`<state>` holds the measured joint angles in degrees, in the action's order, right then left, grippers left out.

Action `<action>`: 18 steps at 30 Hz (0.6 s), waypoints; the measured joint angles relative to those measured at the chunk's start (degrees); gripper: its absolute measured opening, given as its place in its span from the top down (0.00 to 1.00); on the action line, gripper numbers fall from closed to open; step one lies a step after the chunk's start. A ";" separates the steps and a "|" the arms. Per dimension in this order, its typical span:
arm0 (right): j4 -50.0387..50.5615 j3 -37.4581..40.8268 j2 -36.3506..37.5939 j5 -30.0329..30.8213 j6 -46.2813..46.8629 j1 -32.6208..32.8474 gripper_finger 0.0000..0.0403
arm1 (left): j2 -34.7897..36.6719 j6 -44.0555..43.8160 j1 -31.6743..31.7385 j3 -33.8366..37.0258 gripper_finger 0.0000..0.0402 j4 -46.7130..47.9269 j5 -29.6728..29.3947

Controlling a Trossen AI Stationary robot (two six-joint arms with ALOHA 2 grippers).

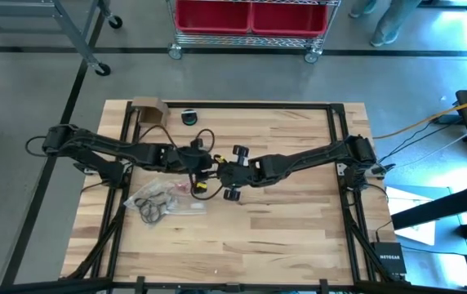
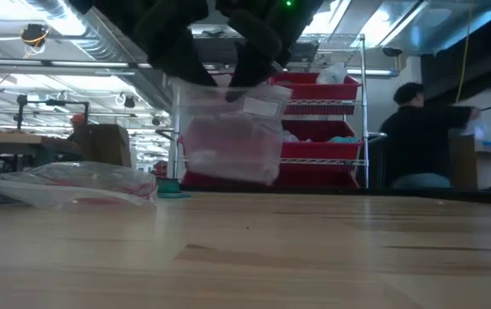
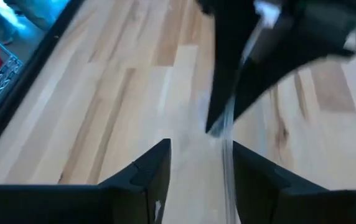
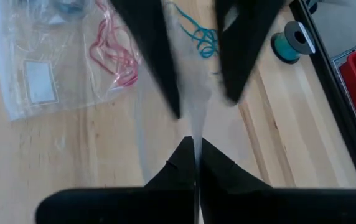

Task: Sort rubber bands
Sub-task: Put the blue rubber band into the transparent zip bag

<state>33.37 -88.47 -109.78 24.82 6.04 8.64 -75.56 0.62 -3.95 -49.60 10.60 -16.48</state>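
On the butcher-block table [image 1: 282, 237], left of centre, clear zip bags [image 1: 156, 198] lie flat with black rubber bands [image 1: 153, 207] inside; the right wrist view shows red rubber bands [image 4: 112, 53] in a flat bag and teal rubber bands [image 4: 198, 32] beside it. At mid-table the left gripper [image 1: 203, 170] hovers with its jaws spread apart, holding nothing; the edge of a hanging clear bag [image 2: 233, 137] runs between its fingers [image 3: 147, 177]. Just to the right, the right gripper [image 1: 227, 173] pinches that bag's top edge with its jaws fully closed, holding it above the wood.
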 joint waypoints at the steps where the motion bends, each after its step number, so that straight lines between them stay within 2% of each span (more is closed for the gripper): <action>1: -0.31 0.02 0.00 0.02 -0.19 0.00 1.00 | -0.57 1.28 0.00 0.00 0.67 0.09 0.74; 4: -1.46 0.02 0.00 0.00 0.46 0.00 1.00 | -2.13 3.77 -0.17 0.00 0.76 0.49 1.08; 8: -2.00 0.04 0.00 0.00 4.38 -0.08 1.00 | -2.59 2.93 -0.05 0.00 0.96 0.39 0.48; 12: -0.38 -1.00 0.49 -0.01 1.45 -0.08 0.94 | -2.59 0.88 -0.02 0.00 0.99 0.61 -1.71; 18: 10.53 -9.81 2.21 0.43 -5.70 0.84 0.75 | -2.35 -3.32 -0.02 0.00 1.00 1.03 -3.55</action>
<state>43.89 -98.28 -107.57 25.24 0.34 9.48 -77.91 -2.70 -3.97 -49.60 11.62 -20.03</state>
